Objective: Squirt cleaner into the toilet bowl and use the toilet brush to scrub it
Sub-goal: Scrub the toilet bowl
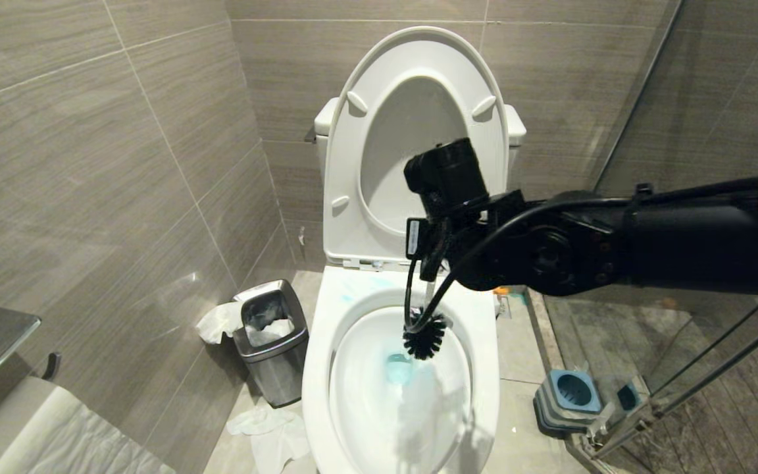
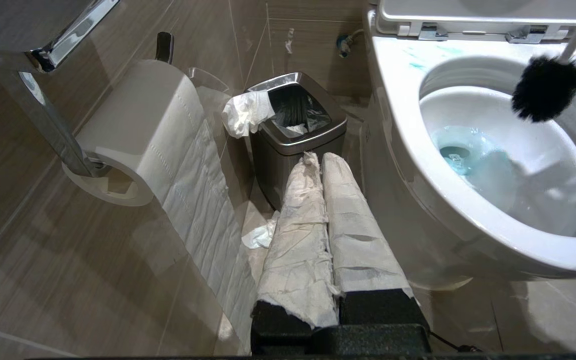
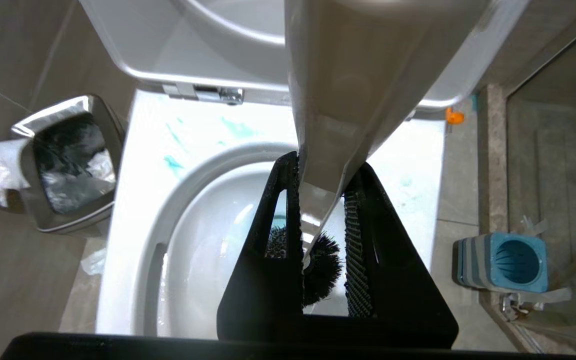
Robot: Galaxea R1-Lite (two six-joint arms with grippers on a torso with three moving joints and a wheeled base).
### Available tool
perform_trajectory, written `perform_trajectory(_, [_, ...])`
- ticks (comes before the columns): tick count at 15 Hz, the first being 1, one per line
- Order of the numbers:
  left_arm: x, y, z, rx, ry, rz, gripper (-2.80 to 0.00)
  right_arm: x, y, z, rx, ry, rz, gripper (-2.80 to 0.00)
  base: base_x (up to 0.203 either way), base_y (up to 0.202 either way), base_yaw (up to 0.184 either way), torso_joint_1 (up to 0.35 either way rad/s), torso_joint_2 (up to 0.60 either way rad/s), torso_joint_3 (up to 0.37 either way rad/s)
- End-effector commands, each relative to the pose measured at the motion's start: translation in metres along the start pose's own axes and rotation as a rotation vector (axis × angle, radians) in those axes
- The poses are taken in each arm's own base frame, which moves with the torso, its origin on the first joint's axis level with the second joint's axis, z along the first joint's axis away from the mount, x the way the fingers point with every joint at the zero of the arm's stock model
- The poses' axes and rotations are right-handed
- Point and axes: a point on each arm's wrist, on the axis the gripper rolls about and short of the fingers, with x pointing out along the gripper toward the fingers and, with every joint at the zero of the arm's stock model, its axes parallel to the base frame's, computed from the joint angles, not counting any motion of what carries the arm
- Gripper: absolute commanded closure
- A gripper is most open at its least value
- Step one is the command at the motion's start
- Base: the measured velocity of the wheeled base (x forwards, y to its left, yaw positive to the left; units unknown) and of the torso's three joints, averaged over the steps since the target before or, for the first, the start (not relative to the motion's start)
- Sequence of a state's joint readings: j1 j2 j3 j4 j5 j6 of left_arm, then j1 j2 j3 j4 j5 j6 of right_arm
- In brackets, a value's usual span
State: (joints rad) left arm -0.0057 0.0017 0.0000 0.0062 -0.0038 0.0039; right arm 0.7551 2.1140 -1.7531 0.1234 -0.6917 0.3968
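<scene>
- The cleaner [image 1: 397,370] was already in the toilet bowl [image 1: 326,368]: turquoise streaks on the back rim, blue-tinted water at the drain. Scrubbing looked barely begun.
- The right gripper [image 3: 320,220] was clamped on the toilet brush [image 1: 424,334] handle, above the bowl's back half.
- The brush's long axis ran steeply down; its bristle head pointed into the bowl, apparently hanging clear of the water.
- The left gripper [image 2: 324,165], paper-wrapped, sat closed and empty beside the bowl.

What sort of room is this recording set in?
A bathroom, most likely: a toilet with its seat up, a toilet paper roll on a wall holder, tiled walls and a small waste bin beside the toilet.
</scene>
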Motion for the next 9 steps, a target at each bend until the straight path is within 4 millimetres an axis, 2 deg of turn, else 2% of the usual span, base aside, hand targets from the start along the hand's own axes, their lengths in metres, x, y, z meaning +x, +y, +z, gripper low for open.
perform_trajectory(1, [0.000,0.000,0.000,0.002,0.003,-0.001,0.00,0.039,0.015,-0.036,-0.035,0.056,-0.035,0.00,0.000,0.000,0.000,0.000,0.00,0.000])
perform_trajectory(5, [0.000,0.000,0.000,0.001,0.003,-0.001,0.00,0.073,0.029,-0.058,-0.010,0.067,-0.052,0.00,0.000,0.000,0.000,0.000,0.00,0.000])
perform_trajectory(9, [0.000,0.000,0.000,-0.001,0.003,-0.001,0.00,0.102,0.039,-0.091,-0.008,0.083,-0.062,0.00,0.000,0.000,0.000,0.000,0.00,0.000])
